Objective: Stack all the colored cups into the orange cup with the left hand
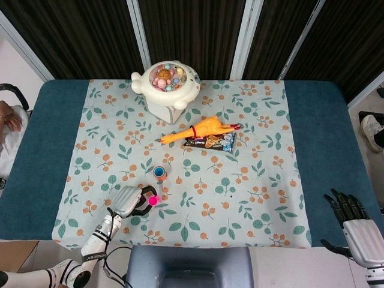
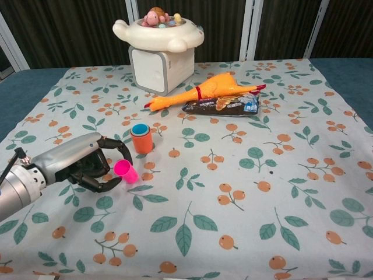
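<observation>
— Where's the pink cup (image 2: 126,171)?

— My left hand (image 2: 87,165) has its fingers curled around it; it's tilted, mouth toward me, just at 7 o'clock of the orange cup (image 2: 141,139), which stands upright with a blue cup (image 2: 140,129) nested inside.

— And the other side?

— My right hand (image 1: 359,231) hovers at the counter's (image 1: 327,138) 4 o'clock corner, fingers spread, holding nothing.

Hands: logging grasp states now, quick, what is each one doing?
Left hand: grips the tilted pink cup.
Right hand: open, holding nothing.
</observation>
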Available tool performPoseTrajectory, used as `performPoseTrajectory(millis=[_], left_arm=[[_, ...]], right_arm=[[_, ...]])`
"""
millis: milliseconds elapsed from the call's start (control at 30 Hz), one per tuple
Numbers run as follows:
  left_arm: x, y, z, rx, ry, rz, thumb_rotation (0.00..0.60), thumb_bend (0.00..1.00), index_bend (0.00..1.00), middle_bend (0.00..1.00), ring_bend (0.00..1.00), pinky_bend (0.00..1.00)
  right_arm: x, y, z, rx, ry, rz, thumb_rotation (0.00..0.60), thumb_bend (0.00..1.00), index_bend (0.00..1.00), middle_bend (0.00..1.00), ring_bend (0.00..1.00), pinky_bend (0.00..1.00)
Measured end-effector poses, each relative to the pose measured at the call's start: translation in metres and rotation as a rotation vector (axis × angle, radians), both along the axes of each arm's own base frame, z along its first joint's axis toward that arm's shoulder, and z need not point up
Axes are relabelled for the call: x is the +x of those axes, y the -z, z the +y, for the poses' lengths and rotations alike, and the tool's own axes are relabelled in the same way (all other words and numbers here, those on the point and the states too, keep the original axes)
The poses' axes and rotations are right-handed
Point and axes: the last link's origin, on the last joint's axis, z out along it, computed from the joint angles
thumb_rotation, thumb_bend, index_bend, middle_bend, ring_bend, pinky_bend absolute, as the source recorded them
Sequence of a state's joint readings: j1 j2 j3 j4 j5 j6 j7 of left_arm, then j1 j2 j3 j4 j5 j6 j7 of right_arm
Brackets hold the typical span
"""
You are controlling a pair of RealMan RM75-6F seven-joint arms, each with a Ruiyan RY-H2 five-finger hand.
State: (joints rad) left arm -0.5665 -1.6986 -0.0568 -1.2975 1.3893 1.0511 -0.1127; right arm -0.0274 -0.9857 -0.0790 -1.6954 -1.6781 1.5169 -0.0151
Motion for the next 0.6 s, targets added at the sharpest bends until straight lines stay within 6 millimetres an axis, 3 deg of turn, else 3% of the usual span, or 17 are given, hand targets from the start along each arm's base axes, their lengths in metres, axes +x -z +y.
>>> performPoseTrajectory(millis=[400,600], left_arm=[[0.004,-0.004,0.004,0.011,-0.004,-0.039,0.6,0.39,0.5,1.0,1.0,1.0],[0.018,-0.031,0.022,0.06,-0.024,-0.138,0.6,0.39,0.51,1.0,1.0,1.0]], right_arm=[[0.0,0.0,-0.001,-0.002,0.004,0.0,0.6,0.21,0.0,0.0,0.0,0.0],[-0.001,-0.002,-0.001,-0.006,0.005,-0.003,0.6,0.21,0.0,0.0,0.0,0.0]])
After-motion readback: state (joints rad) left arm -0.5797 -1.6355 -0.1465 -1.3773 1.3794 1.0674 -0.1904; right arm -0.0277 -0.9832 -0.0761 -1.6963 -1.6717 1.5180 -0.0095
